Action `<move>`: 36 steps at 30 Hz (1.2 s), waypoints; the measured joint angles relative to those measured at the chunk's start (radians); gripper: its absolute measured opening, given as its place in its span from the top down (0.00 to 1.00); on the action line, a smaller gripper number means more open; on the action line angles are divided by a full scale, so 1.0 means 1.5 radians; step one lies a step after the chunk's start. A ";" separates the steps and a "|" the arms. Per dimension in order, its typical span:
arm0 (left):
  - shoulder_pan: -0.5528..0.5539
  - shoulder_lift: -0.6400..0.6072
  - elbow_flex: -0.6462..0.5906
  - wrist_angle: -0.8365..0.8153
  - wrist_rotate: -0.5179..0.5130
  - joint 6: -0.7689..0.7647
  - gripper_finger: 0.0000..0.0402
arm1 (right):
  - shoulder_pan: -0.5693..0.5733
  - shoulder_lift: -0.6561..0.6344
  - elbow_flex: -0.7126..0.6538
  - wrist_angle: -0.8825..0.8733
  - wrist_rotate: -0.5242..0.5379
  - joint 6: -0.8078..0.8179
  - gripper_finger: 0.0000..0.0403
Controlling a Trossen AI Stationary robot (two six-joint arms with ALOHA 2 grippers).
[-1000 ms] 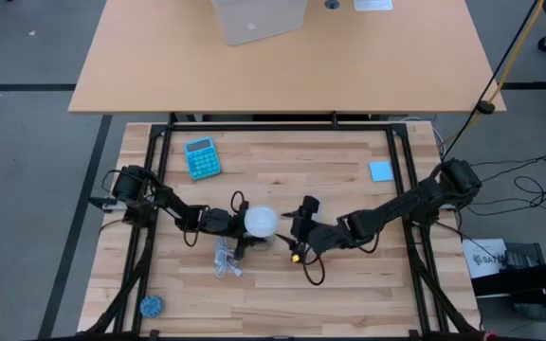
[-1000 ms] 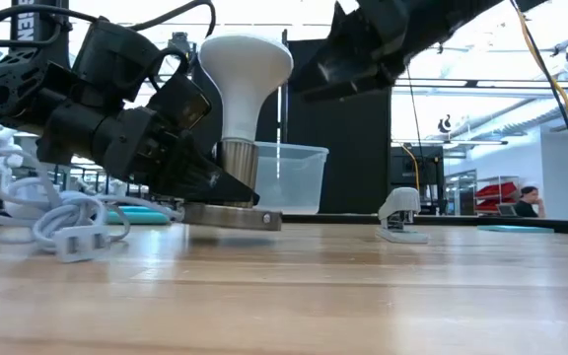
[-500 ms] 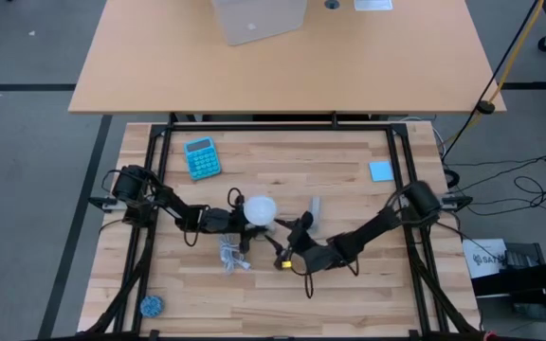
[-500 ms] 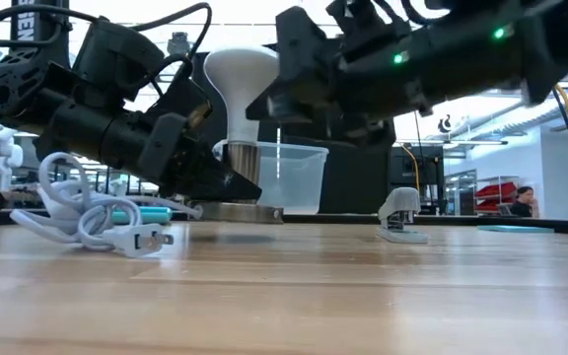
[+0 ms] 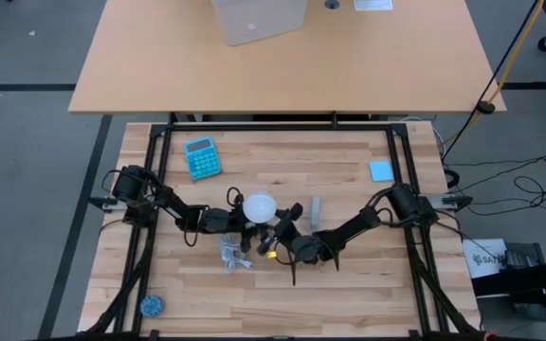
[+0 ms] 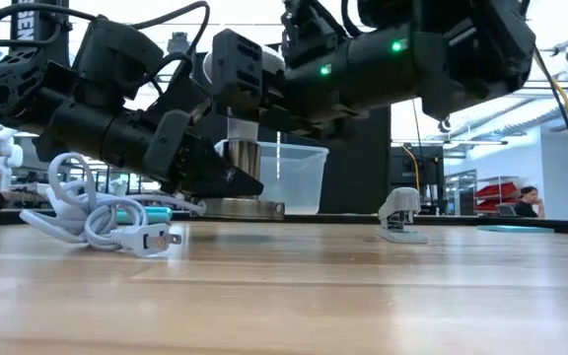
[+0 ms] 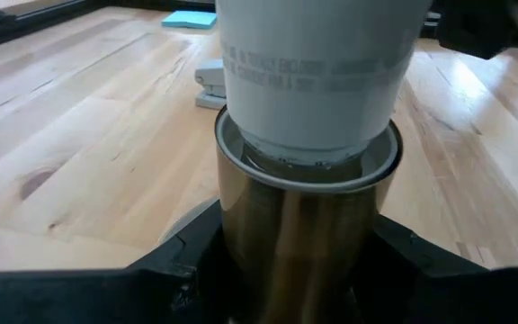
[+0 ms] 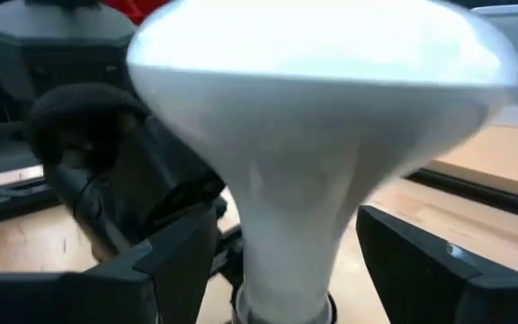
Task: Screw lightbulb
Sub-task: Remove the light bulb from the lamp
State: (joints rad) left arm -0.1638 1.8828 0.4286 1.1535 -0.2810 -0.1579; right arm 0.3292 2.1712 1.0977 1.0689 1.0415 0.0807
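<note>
The white lightbulb [image 5: 259,207] stands dome up with its narrow end in a brassy socket [image 7: 304,225]. The socket has a round disc foot [image 6: 247,208] and a white cord [image 6: 102,219]. My left gripper [image 5: 238,220] reaches in from the table's left and is shut on the socket. My right gripper [image 8: 290,270] comes level from the right and is open. Its fingers stand on either side of the bulb's neck [image 8: 286,243], with a gap on each side. In the low view the right gripper hides the dome. My left gripper pinches the socket's brassy barrel [image 7: 241,243] between its two fingers, one on each side. The fingers come nearly level from the table's left. The socket stands upright with the bulb in its mouth. Whether its disc foot rests on the table I cannot tell.
The cord's coil and plug [image 5: 230,254] lie just near of the socket. A grey bar [image 5: 316,212] lies right of the bulb. A blue calculator [image 5: 202,157] is at the far left, a blue pad [image 5: 380,170] at the far right, and a blue ball [image 5: 150,305] at the near left corner.
My right gripper has come down and toward the table's left, tipping to level, until its fingers flank the bulb's neck. My left gripper has turned slightly with the socket, and the cord's plug has slid a little along the table.
</note>
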 joint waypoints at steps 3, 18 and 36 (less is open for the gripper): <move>0.000 0.000 0.000 0.000 0.000 0.000 0.56 | -0.008 0.000 0.001 0.003 -0.001 -0.031 0.36; 0.000 -0.001 0.000 0.001 0.038 0.005 0.56 | -0.037 0.000 0.001 0.007 -0.153 -0.050 0.62; -0.004 -0.001 -0.004 0.002 0.215 0.044 0.56 | -0.045 -0.092 -0.002 -0.226 -0.420 -0.117 0.62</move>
State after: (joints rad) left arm -0.1703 1.8820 0.4224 1.1559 0.0414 -0.0914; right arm 0.2624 2.0333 1.0950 0.7299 0.4113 -0.0954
